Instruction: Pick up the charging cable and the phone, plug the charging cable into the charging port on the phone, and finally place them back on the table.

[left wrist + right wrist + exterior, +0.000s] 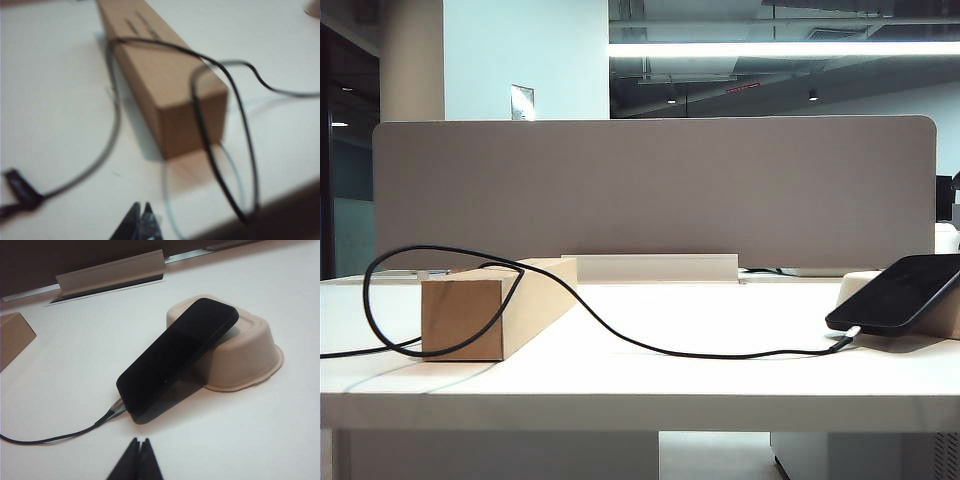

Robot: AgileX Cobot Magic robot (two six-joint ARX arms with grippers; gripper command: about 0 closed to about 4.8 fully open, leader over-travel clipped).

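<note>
Phone leans on cream moulded tray, charging cable plugged in, looping over cardboard box on surface. Left hand and right hand clenched, empty, above surface.

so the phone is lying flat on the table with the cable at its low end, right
Not flat. The phone is tilted, its upper end propped on the cream tray, as the right wrist view shows. The charging cable does reach its low end.
</note>
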